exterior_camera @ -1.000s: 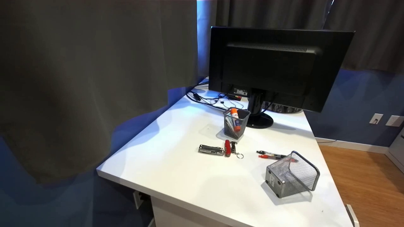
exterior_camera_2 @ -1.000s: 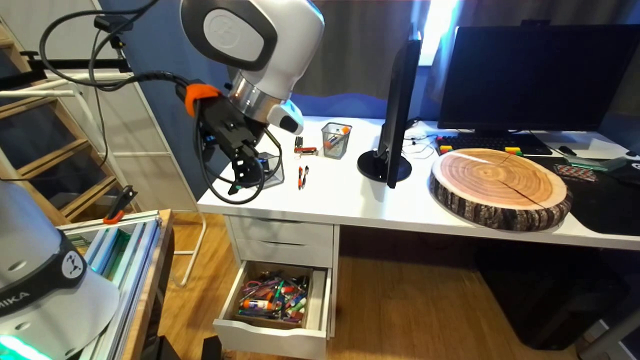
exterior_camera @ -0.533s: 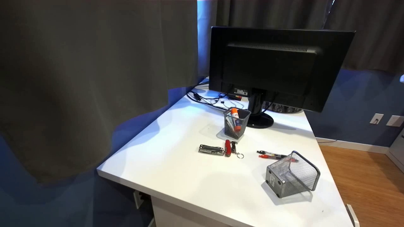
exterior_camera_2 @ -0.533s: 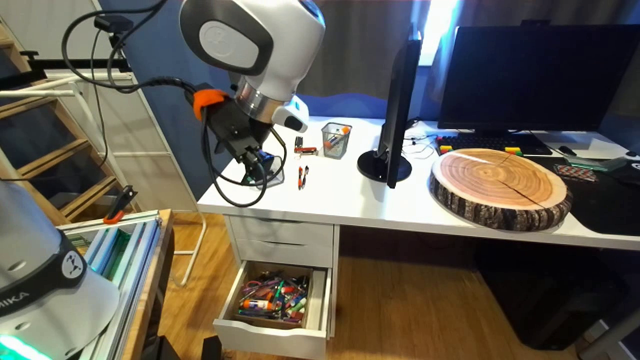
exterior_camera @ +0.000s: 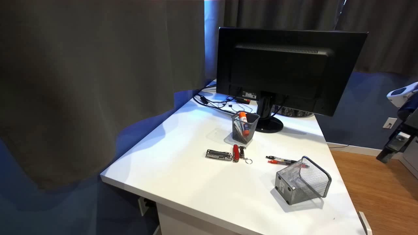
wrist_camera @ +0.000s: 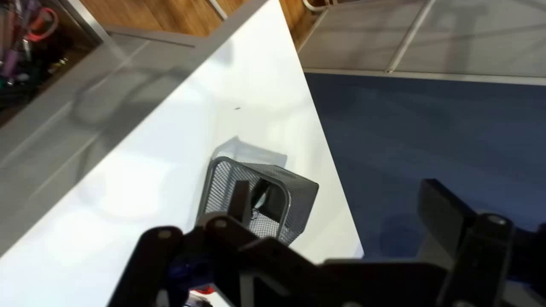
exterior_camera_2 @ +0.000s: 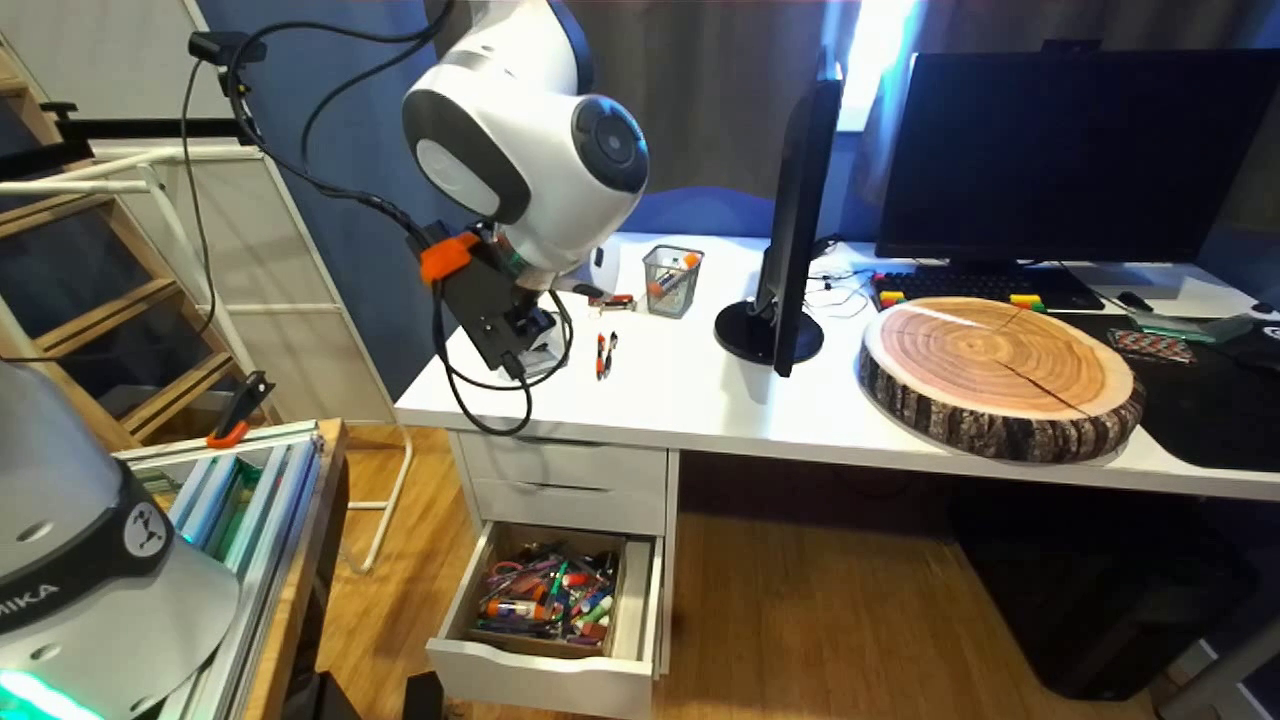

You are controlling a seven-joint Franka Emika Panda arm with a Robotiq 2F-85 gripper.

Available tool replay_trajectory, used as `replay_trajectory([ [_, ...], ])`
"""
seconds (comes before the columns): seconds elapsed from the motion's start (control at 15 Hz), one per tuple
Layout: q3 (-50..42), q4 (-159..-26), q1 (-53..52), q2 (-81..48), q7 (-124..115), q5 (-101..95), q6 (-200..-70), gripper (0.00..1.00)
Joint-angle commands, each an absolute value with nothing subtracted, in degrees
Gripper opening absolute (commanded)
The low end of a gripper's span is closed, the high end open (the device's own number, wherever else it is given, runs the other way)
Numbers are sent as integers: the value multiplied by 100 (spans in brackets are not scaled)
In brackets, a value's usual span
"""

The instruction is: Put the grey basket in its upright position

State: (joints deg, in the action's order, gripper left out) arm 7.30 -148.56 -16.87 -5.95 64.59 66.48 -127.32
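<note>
The grey basket (exterior_camera: 303, 182) lies on its side on the white desk, its footed base facing left and its open rim facing right in this exterior view. In an exterior view it is partly hidden behind my gripper and cable (exterior_camera_2: 548, 352). In the wrist view its open mouth and mesh side (wrist_camera: 303, 198) show. My gripper (wrist_camera: 336, 185) is open and empty. In the wrist view its left finger (wrist_camera: 239, 200) overlaps the basket's mouth; whether it is inside cannot be told. In an exterior view part of the gripper enters at the right edge, apart from the basket.
A second mesh cup (exterior_camera: 240, 133) stands upright with a glue stick. Two pens (exterior_camera: 284, 161) lie beside the basket. A multitool (exterior_camera: 218, 155) and red knife (exterior_camera: 235, 153) lie farther off. A monitor (exterior_camera: 281, 65) stands behind. A drawer (exterior_camera_2: 545, 675) is open below.
The arm has moved and turned, and the wrist has come lower and to the right in an exterior view. The gripper now enters at the right edge in an exterior view. The basket has not moved.
</note>
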Motion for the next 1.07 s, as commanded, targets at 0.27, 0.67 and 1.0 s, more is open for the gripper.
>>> replay_trajectory([
  [0.27,1179,-13823,-1521,-2279,7877,8362,-12543,100],
  [0.67,1109,-13273,-1571,-3034,8013,9085,-12498,100],
  [1.0,1078,-12885,-1600,-3548,7919,9094,-12306,100],
])
